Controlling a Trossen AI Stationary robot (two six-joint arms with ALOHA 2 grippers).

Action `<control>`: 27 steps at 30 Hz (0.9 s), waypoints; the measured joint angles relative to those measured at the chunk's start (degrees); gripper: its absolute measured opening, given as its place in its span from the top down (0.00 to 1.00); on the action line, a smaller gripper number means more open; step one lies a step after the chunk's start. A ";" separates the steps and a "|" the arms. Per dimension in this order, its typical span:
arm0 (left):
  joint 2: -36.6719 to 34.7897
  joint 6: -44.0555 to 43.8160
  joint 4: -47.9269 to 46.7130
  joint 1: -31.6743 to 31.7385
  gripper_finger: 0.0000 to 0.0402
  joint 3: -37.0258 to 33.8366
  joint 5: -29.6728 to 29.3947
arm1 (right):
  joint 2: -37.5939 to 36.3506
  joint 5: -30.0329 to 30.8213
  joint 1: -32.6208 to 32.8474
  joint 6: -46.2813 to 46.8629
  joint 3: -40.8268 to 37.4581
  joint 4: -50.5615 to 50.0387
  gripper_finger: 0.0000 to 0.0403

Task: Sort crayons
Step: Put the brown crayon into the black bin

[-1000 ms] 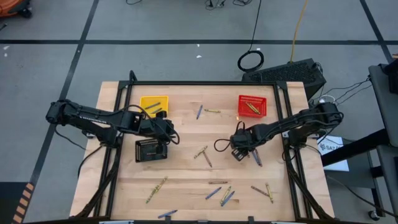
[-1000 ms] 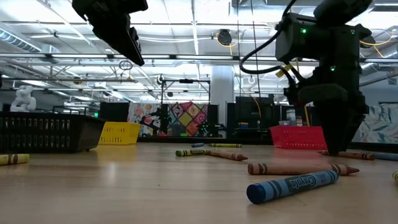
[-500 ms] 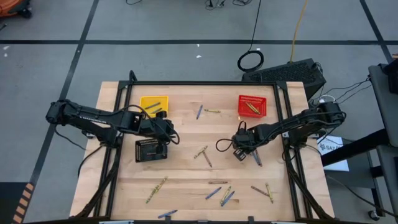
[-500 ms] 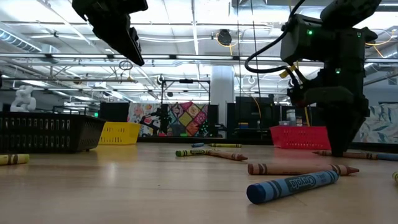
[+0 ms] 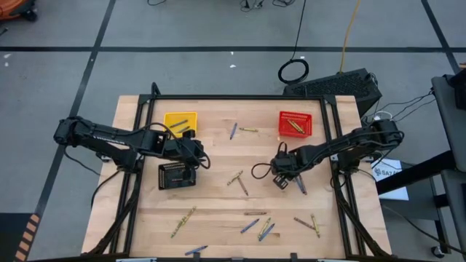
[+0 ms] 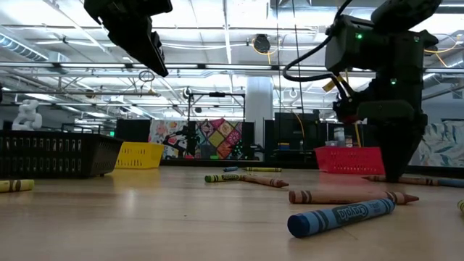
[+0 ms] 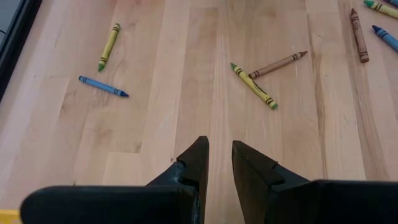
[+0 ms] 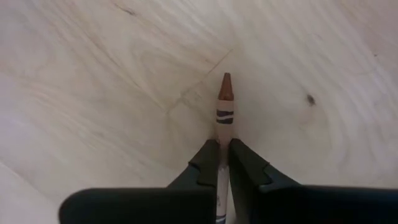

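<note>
Crayons lie scattered over the wooden table (image 5: 218, 204): a pair (image 5: 238, 180) at the middle, several (image 5: 261, 227) near the front edge, and two (image 5: 240, 130) at the back. My right gripper (image 5: 280, 179) is down at the table right of centre, shut on a brown crayon (image 8: 225, 106). My left gripper (image 5: 196, 161) hangs high over the black basket (image 5: 177, 175). Its fingers (image 7: 221, 158) stand a little apart with nothing between them. My right gripper pinches the brown crayon's paper-wrapped body (image 8: 222, 146) between its two fingers (image 8: 208, 163). The fingers come from above, pointing down at the table. The crayon's pointed tip (image 8: 226, 79) sticks out past the fingertips, lying against the wood.
A yellow basket (image 5: 180, 121) stands at the back left and a red basket (image 5: 295, 124) at the back right, each with crayons in it. More crayons (image 5: 300, 183) lie just right of my right gripper. In the low view a blue crayon (image 6: 341, 216) and a brown one (image 6: 351, 196) lie close by.
My right gripper has shut on the brown crayon while staying down at the table. The left arm has kept still.
</note>
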 joint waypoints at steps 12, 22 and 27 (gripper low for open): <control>0.01 0.09 3.21 0.04 0.82 0.02 0.02 | -1.98 2.78 -0.39 -6.88 7.42 3.71 1.00; 0.04 0.04 10.48 0.07 0.82 0.02 0.07 | -1.90 7.70 -0.33 -21.45 20.36 5.90 1.00; 0.04 0.13 12.92 0.13 0.82 0.02 1.00 | -1.92 9.01 -0.33 -26.66 24.58 5.86 1.00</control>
